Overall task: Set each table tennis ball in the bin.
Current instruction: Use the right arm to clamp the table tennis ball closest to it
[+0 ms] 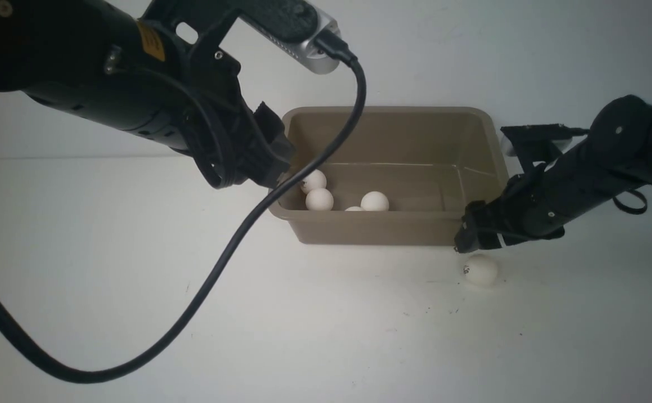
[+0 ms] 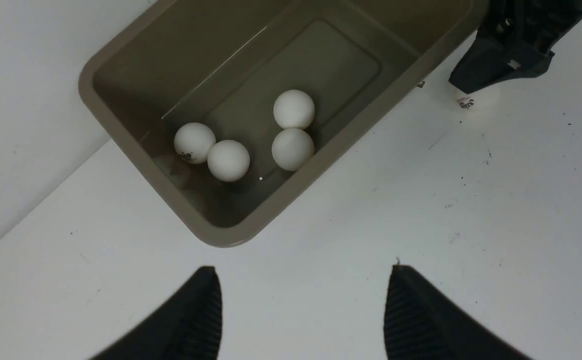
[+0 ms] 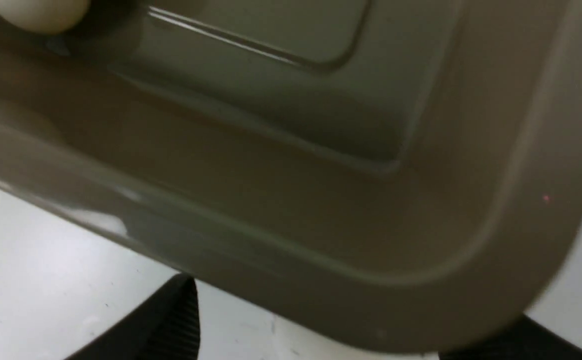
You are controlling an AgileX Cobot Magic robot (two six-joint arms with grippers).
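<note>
Lower the right end effector (image 1: 474, 242), jaws wide and empty, squarely over the lone ball (image 1: 480, 270) on the desk (image 1: 303, 324) just beside the bin (image 1: 370, 230), centring before closing.

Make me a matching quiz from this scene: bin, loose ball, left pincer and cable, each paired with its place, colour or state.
1 bin
2 loose ball
3 left pincer
4 cable

A open, empty
B on the table, outside the bin
C holds four balls
D black, hanging in a loop

Pairs: 1-C, 2-B, 3-A, 4-D
</note>
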